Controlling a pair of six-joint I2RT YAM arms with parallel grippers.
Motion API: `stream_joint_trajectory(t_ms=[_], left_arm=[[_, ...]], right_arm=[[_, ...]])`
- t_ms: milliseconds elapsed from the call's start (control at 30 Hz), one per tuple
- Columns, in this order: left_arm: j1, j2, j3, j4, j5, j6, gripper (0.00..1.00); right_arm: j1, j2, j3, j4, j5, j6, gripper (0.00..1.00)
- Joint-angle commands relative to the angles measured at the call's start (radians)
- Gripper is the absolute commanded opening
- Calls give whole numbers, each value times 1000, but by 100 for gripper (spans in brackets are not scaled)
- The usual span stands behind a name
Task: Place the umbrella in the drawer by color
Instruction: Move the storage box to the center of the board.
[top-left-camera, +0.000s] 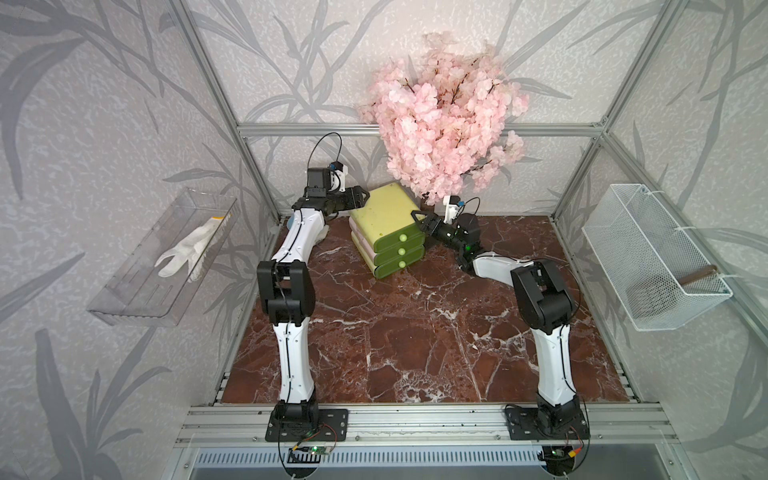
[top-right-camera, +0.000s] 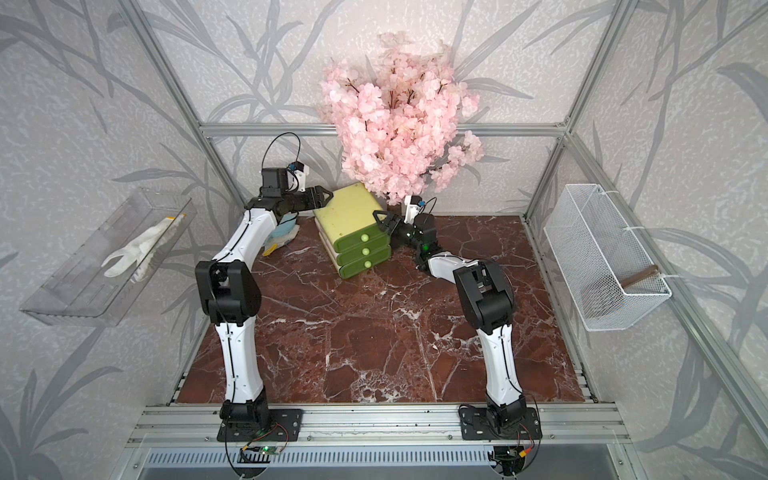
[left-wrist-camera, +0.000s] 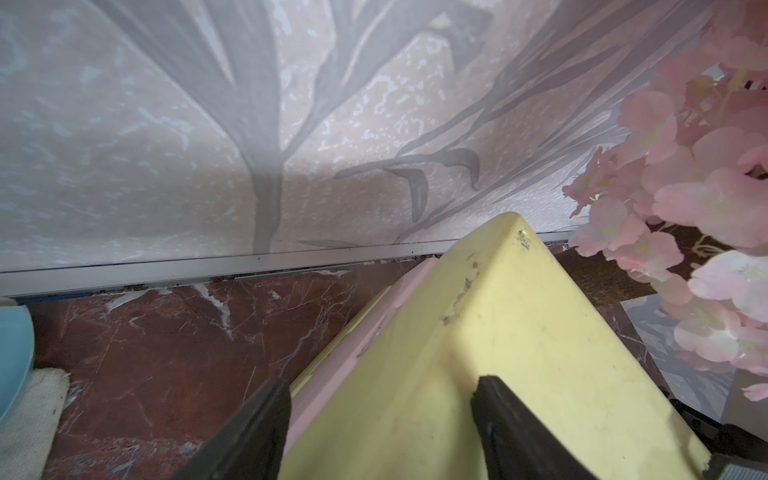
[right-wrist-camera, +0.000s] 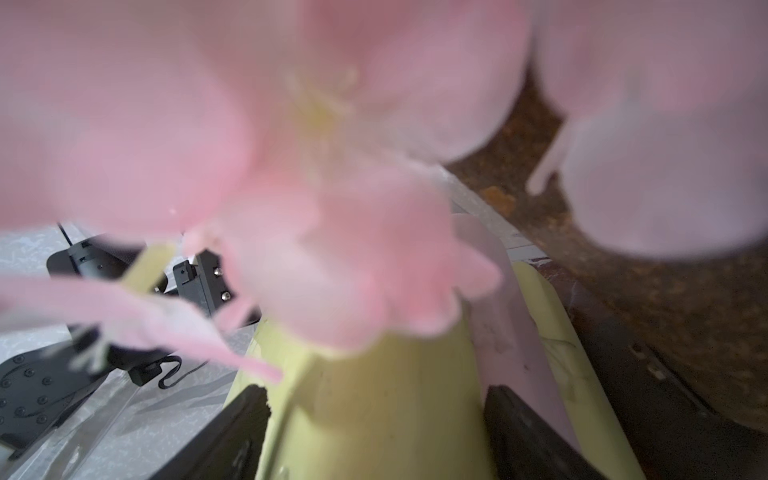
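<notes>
The drawer unit (top-left-camera: 384, 212) (top-right-camera: 347, 208) is a yellow-green cabinet with pink side panels, standing at the back of the marble table. Its three green drawers (top-left-camera: 401, 251) (top-right-camera: 365, 251) with round knobs are all shut. My left gripper (top-left-camera: 363, 195) (top-right-camera: 328, 193) (left-wrist-camera: 378, 399) stands open over the cabinet's back left top edge, one finger beside the pink side and one above the top. On the cabinet's right top edge, my right gripper (top-left-camera: 417, 218) (top-right-camera: 380, 218) (right-wrist-camera: 374, 411) is open with nothing held. The umbrella is hidden or out of view.
A pink blossom tree (top-left-camera: 444, 124) overhangs the cabinet and blurs the right wrist view. A light blue thing on white cloth (top-right-camera: 284, 230) lies behind the left arm. On the left wall, a clear tray (top-left-camera: 137, 299) holds a white glove. A wire basket (top-left-camera: 652, 257) hangs on the right wall.
</notes>
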Motion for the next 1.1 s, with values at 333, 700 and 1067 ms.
stream_joint_trajectory(t_ms=[333, 700, 1067], left_arm=[[-75, -205, -316, 68, 60, -86, 73], [-103, -410, -561, 94, 37, -97, 73], [-197, -531, -720, 186, -30, -160, 74]], right_arm=[[172, -196, -175, -45, 62, -42, 85], [320, -462, -411, -144, 239, -151, 86], [346, -696, -636, -218, 346, -227, 86]])
